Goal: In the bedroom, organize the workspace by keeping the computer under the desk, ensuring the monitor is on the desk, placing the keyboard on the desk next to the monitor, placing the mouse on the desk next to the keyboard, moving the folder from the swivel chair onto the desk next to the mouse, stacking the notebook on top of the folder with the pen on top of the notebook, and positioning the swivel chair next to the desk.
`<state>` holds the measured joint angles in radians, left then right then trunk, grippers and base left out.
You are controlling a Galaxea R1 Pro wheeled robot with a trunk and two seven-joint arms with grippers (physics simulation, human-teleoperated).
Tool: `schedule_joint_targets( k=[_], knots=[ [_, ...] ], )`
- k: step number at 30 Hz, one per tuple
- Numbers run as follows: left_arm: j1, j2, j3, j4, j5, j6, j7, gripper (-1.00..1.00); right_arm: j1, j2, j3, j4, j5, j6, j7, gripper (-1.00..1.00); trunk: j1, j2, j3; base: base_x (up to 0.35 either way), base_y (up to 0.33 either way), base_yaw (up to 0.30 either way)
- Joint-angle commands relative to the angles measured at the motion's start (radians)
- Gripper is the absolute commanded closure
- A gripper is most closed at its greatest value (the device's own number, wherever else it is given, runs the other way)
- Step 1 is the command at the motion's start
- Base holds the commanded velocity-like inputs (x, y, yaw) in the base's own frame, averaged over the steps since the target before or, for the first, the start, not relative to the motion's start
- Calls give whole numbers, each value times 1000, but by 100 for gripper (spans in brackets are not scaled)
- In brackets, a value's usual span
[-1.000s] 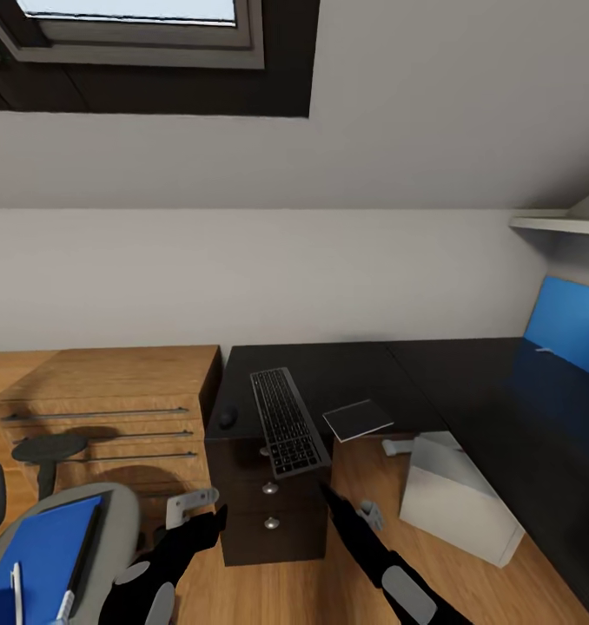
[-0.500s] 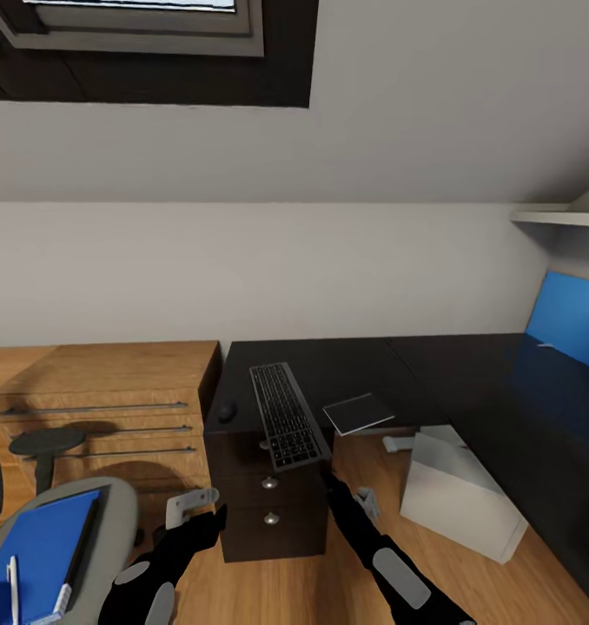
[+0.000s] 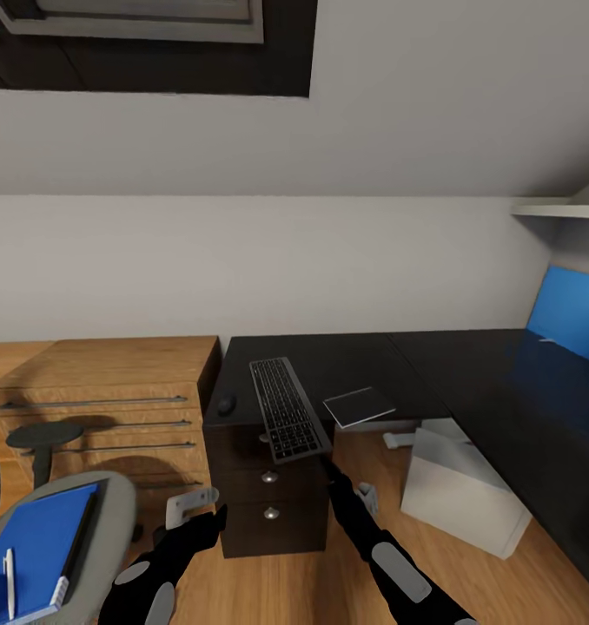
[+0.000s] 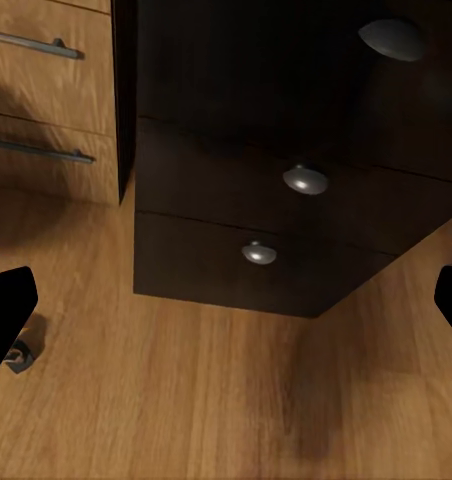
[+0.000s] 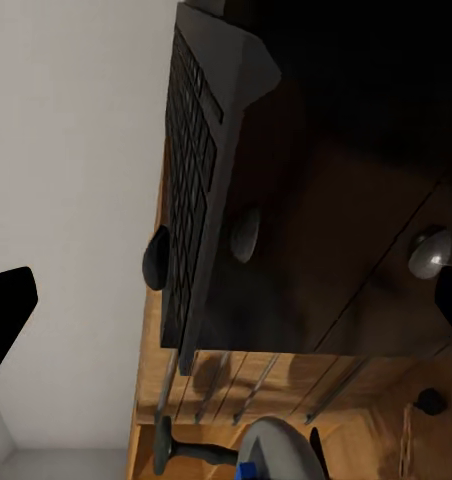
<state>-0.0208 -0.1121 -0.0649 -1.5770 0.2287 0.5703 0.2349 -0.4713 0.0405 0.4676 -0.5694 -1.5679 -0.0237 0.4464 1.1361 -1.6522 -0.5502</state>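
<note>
Right arm has crept forward; right gripper (image 3: 327, 473) hangs open, empty, below slim dark grey-keyed keyboard (image 3: 283, 418) overhanging glossy black desk (image 3: 364, 360). Left gripper (image 3: 190, 503) open, empty. Bright blue folder (image 3: 36, 547) on grey padded swivel chair (image 3: 112, 508).

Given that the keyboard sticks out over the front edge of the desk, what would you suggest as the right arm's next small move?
Probably raise the open right gripper to the keyboard's overhanging end and push it back onto the desk. That end juts past the desk's front edge, above the drawer knobs.
</note>
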Motion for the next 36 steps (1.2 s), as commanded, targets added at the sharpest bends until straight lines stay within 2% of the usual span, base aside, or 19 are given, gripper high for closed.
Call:
schedule_joint_targets(
  k=[1,7,36],
  knots=[
    [-1,0,-1,-1,11,3,9,-100,-1,-1,6,1,-10,-3,4,-100,4,-8,-4,0,0,0],
    [-1,0,-1,0,11,3,9,-100,-1,1,9,2,-11,-3,2,-100,27,-50,-23,0,0,0],
    [13,3,-1,2,11,4,8,-100,-1,1,22,-1,-11,2,5,-100,27,-50,-23,0,0,0]
  ],
)
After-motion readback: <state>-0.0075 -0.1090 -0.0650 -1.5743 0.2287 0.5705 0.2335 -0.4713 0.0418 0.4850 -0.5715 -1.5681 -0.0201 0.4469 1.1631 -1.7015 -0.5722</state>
